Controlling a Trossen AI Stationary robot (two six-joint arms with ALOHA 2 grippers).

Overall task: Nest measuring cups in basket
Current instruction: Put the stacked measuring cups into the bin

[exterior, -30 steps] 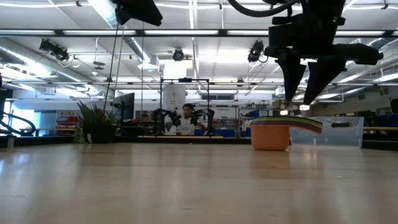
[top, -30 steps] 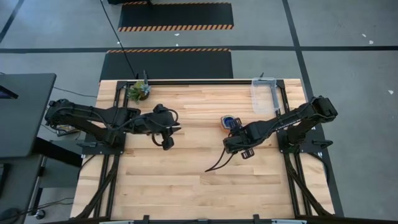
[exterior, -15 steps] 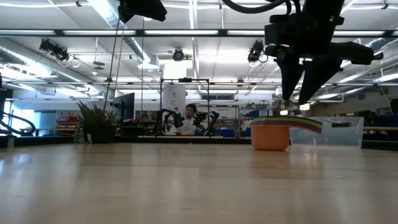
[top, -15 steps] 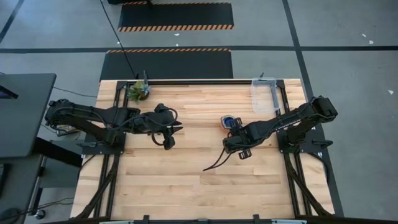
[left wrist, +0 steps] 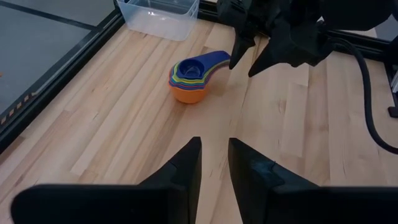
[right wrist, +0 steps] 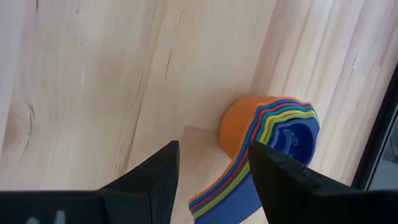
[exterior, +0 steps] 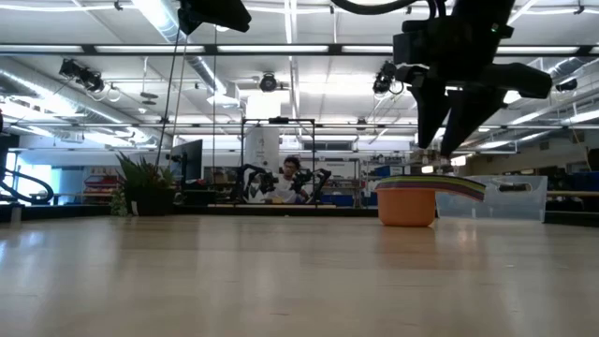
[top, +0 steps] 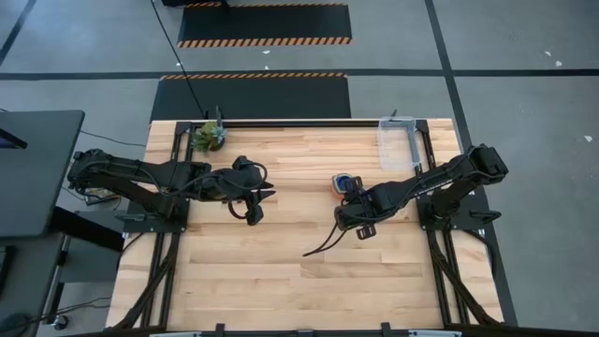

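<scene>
Currently the right gripper (right wrist: 211,177) hangs open and empty above the nested cups' (left wrist: 191,79) handles; the left gripper (left wrist: 214,171) waits empty, slightly parted; the basket (top: 397,143) sits apart.

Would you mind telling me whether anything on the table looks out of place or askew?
Nothing looks spilled or damaged. The nested measuring cups stand upright on the table, outside the clear basket at the far edge. The right gripper, open, hovers above their handles.

the nested measuring cups (top: 345,183) are partly covered by the right arm in the high view. inner cups show rims only. basket (exterior: 510,197) contents cannot be made out in the low view.
</scene>
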